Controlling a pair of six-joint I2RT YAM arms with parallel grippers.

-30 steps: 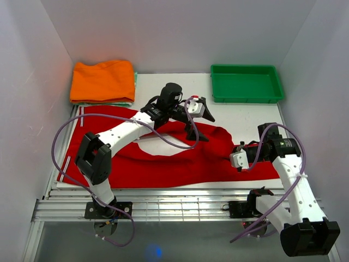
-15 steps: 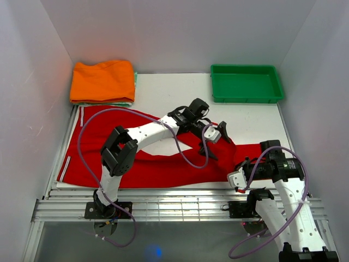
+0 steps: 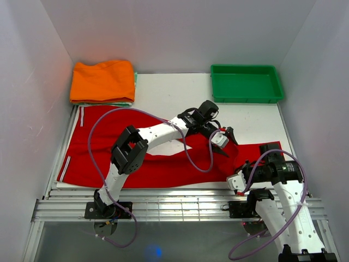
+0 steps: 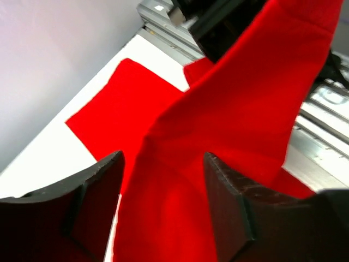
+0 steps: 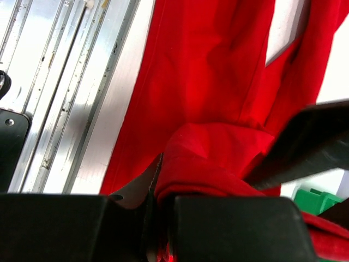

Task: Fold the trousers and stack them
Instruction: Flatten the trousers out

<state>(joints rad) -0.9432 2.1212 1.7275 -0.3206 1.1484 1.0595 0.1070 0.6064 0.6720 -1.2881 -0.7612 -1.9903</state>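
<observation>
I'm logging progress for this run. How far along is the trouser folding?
Barely begun. Done: nothing folded; the trousers lie mostly spread flat across the table. In hand: the right gripper is shut on bunched fabric at their near right end, raised into a ridge that the left gripper straddles with open fingers. Left: the folds, then stacking, probably by the orange folded garment.

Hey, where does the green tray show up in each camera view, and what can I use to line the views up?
Top external: the green tray sits at the far right of the table, beyond the trousers.
Left wrist: not in it.
Right wrist: a sliver of the green tray at the lower right edge, past the red cloth.
Shared landmark: the red trousers, seen in all three views.
</observation>
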